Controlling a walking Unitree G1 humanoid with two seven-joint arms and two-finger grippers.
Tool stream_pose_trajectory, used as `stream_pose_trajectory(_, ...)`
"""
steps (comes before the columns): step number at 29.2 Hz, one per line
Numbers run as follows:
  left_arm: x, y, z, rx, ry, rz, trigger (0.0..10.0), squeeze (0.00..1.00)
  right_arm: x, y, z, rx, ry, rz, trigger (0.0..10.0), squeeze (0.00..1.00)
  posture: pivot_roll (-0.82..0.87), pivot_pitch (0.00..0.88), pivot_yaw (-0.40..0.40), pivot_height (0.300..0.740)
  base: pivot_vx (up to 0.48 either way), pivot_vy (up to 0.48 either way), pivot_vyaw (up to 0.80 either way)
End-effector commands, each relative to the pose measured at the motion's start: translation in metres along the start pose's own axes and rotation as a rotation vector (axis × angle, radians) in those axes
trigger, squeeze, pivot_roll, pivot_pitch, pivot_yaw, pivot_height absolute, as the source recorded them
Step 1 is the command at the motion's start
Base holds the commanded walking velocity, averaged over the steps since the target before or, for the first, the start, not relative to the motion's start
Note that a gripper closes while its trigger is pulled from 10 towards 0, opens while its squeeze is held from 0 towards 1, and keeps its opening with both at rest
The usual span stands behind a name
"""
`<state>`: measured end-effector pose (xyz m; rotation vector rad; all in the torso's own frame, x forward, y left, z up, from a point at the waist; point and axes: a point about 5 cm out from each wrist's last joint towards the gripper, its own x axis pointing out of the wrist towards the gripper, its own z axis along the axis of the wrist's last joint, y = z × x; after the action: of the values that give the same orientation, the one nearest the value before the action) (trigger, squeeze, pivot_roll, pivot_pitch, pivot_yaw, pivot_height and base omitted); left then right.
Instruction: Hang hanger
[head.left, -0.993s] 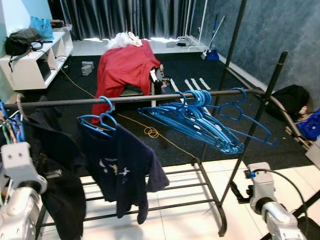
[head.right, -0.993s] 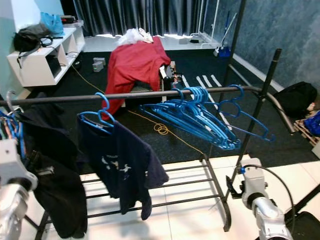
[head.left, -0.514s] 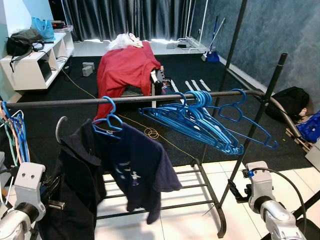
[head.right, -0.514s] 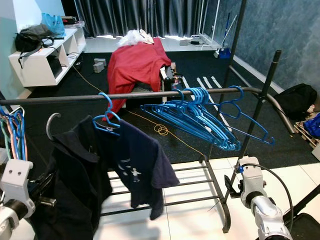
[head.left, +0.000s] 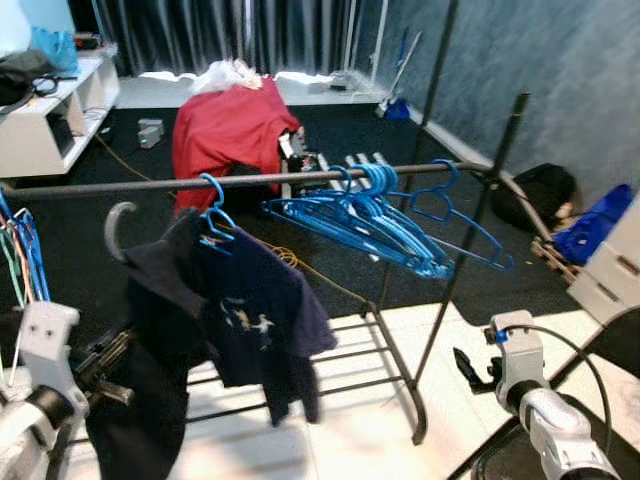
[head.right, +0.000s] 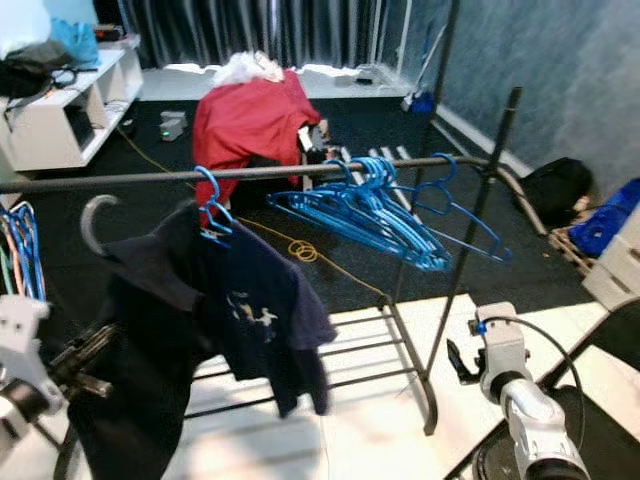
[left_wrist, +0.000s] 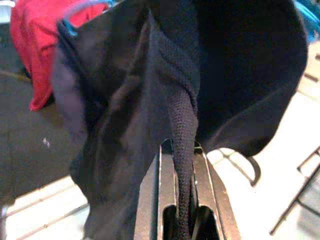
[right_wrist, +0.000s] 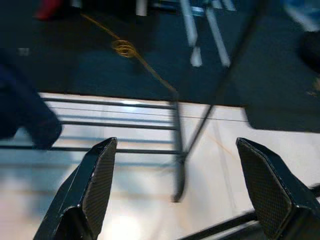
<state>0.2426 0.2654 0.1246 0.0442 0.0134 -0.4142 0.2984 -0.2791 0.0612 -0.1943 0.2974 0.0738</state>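
Below rail (head.left: 270, 180), left gripper (left_wrist: 182, 222) clenched on dark garment (head.left: 160, 340) — its hanger (head.left: 115, 225) hook not yet over bar, hanging still left. Right gripper (right_wrist: 175, 190) spread wide, idle near rack foot.

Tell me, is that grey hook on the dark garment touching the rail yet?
Apart. The left eye view shows the grey hook below the rail with a gap between them, while the left gripper pinches the dark garment.
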Motion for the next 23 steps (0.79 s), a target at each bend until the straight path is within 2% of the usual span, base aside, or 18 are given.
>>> stream_pose_trajectory(1,0.003,-0.002,0.008,0.01,-0.035,-0.025,10.0,0.0,-0.002,-0.001,-0.003,0.009,0.011,-0.002,10.0,0.0,-0.04,0.0,-0.052,0.74,-0.398,0.0,0.0)
stream_pose_trajectory(3,0.005,0.0,0.014,0.034,-0.04,-0.043,10.0,0.0,-0.001,0.0,0.004,0.022,-0.02,0.035,10.0,0.0,-0.03,0.0,-0.05,0.74,-0.394,0.0,0.0)
stream_pose_trajectory(4,0.006,0.007,0.021,0.073,-0.04,-0.039,10.0,0.0,0.001,0.004,0.017,0.03,-0.07,0.09,10.0,0.0,-0.03,0.004,-0.047,0.74,-0.394,0.0,0.0)
stream_pose_trajectory(6,0.006,0.007,0.021,0.073,-0.04,-0.039,10.0,0.0,0.001,0.004,0.017,0.03,-0.07,0.09,10.0,0.0,-0.03,0.004,-0.047,0.74,-0.394,0.0,0.0)
stream_pose_trajectory(7,0.006,0.013,0.029,0.099,-0.048,-0.029,10.0,0.0,0.002,0.01,0.033,0.049,-0.134,0.161,10.0,0.0,-0.04,0.013,-0.045,0.74,-0.394,0.0,0.0)
stream_pose_trajectory(9,0.006,0.013,0.029,0.099,-0.048,-0.029,10.0,0.0,0.002,0.01,0.033,0.049,-0.134,0.161,10.0,0.0,-0.04,0.013,-0.045,0.74,-0.394,0.0,0.0)
stream_pose_trajectory(10,0.007,0.015,0.037,0.116,-0.061,-0.028,10.0,0.0,0.001,0.018,0.048,0.073,-0.194,0.241,10.0,0.0,-0.04,0.014,-0.044,0.74,-0.394,0.0,0.0)
stream_pose_trajectory(11,0.007,0.015,0.037,0.116,-0.061,-0.028,10.0,0.0,0.001,0.018,0.048,0.073,-0.194,0.241,10.0,0.0,-0.04,0.014,-0.044,0.74,-0.394,0.0,0.0)
stream_pose_trajectory(13,0.016,0.002,0.049,0.116,-0.098,-0.084,10.0,0.0,-0.005,0.04,0.073,0.107,-0.281,0.42,10.0,0.0,-0.03,0.006,-0.042,0.74,-0.366,0.0,0.0)
stream_pose_trajectory(14,0.024,-0.01,0.052,0.107,-0.114,-0.135,10.0,0.0,-0.008,0.049,0.08,0.104,-0.3,0.49,10.0,0.0,-0.03,0.0,-0.041,0.74,-0.345,0.0,0.0)
stream_pose_trajectory(16,0.024,-0.01,0.052,0.107,-0.114,-0.135,10.0,0.0,-0.008,0.049,0.08,0.104,-0.3,0.49,10.0,0.0,-0.03,0.0,-0.041,0.74,-0.345,0.0,0.0)
stream_pose_trajectory(17,0.029,-0.018,0.054,0.101,-0.123,-0.168,10.0,0.0,-0.009,0.054,0.083,0.099,-0.308,0.529,10.0,0.0,-0.03,0.0,-0.041,0.74,-0.337,0.0,0.0)
stream_pose_trajectory(18,0.047,-0.043,0.06,0.055,-0.17,-0.233,10.0,0.0,-0.011,0.064,0.09,0.091,-0.322,0.599,10.0,0.0,-0.03,0.0,-0.036,0.74,0.0,0.0,0.0)
stream_pose_trajectory(19,0.047,-0.043,0.06,0.055,-0.17,-0.233,10.0,0.0,-0.011,0.064,0.09,0.091,-0.322,0.599,10.0,0.0,-0.03,0.0,-0.036,0.74,0.0,0.0,0.0)
stream_pose_trajectory(20,0.053,-0.051,0.062,0.041,-0.185,-0.249,10.0,0.0,-0.012,0.067,0.091,0.087,-0.325,0.618,10.0,0.0,-0.03,0.0,-0.036,0.74,0.0,0.0,0.0)
stream_pose_trajectory(22,0.053,-0.051,0.062,0.041,-0.185,-0.249,10.0,0.0,-0.012,0.067,0.091,0.087,-0.325,0.618,10.0,0.0,-0.03,0.0,-0.036,0.74,0.0,0.0,0.0)
stream_pose_trajectory(23,0.058,-0.059,0.065,0.017,-0.203,-0.273,10.0,0.0,-0.014,0.069,0.093,0.091,-0.326,0.642,10.0,0.0,-0.04,0.0,-0.032,0.74,0.0,0.0,0.0)
